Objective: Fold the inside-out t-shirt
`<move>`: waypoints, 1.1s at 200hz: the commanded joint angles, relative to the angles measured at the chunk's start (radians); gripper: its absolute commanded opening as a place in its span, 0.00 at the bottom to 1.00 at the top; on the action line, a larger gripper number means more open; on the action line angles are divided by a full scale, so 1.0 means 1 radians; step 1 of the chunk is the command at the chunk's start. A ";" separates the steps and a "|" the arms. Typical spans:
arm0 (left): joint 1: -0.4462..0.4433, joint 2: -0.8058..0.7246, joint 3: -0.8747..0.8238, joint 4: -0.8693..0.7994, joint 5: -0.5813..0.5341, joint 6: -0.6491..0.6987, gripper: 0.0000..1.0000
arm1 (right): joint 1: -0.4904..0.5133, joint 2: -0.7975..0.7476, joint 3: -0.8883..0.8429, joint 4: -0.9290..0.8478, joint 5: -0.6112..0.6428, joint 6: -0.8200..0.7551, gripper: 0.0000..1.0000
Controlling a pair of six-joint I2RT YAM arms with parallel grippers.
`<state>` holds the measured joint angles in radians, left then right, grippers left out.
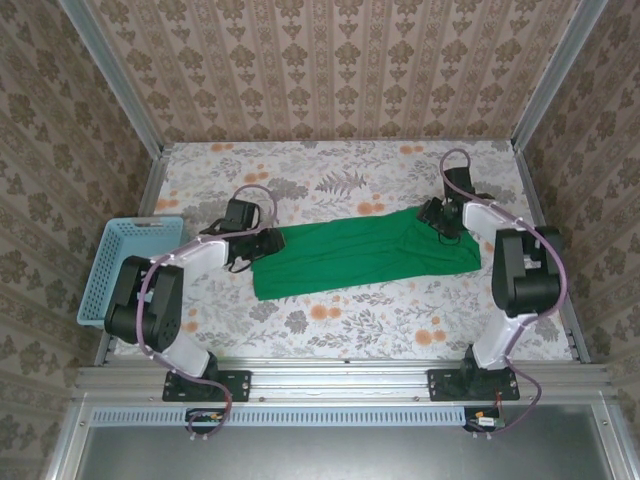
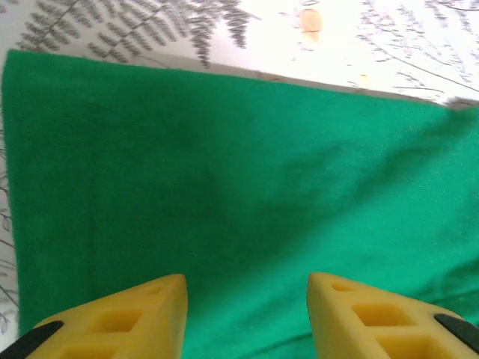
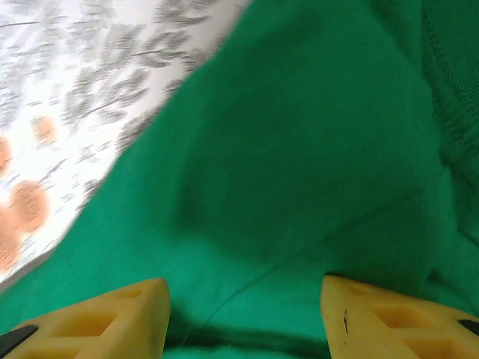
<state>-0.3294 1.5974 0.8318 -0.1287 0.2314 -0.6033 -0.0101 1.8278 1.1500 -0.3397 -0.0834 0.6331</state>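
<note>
Item: t-shirt (image 1: 365,255), green. Soft, thin, light and limp; likely to sag and slide when lifted. Lies as a long flat band across the counter (image 1: 330,320).
Hold: pinch both layers at the end edges.
Left claw (image 2: 247,299): part-spread over the left end, empty.
Right claw (image 3: 243,303): likewise, over the right end.

Inspection result: no text, label, brand mark, number or sign could be read on any surface in the three views.
</note>
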 commanded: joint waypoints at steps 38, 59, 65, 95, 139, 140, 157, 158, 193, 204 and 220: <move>0.132 0.005 -0.088 0.074 0.051 -0.064 0.47 | -0.108 0.078 0.042 -0.003 0.000 0.087 0.56; 0.124 -0.052 -0.077 0.053 0.066 -0.043 0.48 | -0.105 0.032 0.043 0.002 -0.028 0.024 0.58; 0.112 -0.074 -0.064 0.029 0.051 -0.034 0.48 | -0.098 0.007 0.043 -0.008 -0.031 -0.001 0.59; -0.005 -0.177 -0.005 -0.087 -0.056 0.001 0.51 | -0.032 -0.116 -0.002 -0.055 -0.036 -0.090 0.64; -0.116 -0.103 -0.017 -0.003 -0.017 -0.050 0.50 | 0.104 -0.136 -0.095 -0.027 -0.069 -0.087 0.63; -0.118 -0.100 -0.017 -0.002 -0.017 -0.051 0.50 | 0.105 -0.135 -0.096 -0.027 -0.069 -0.086 0.63; -0.119 -0.046 -0.036 0.035 0.001 -0.066 0.48 | 0.126 -0.100 -0.093 -0.014 -0.069 -0.091 0.63; -0.118 -0.045 -0.038 0.037 0.002 -0.066 0.48 | 0.126 -0.098 -0.092 -0.014 -0.070 -0.092 0.63; -0.119 -0.025 -0.098 0.068 0.003 -0.081 0.48 | 0.153 -0.065 -0.016 -0.085 0.063 -0.160 0.64; -0.119 -0.029 -0.115 0.069 -0.003 -0.081 0.48 | 0.173 -0.066 0.016 -0.117 0.124 -0.186 0.64; -0.148 -0.038 -0.137 0.072 -0.009 -0.083 0.48 | 0.199 -0.035 0.075 -0.180 0.227 -0.213 0.63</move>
<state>-0.4564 1.5753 0.7292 -0.0723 0.2211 -0.6628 0.1474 1.7653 1.1236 -0.4191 -0.0319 0.4927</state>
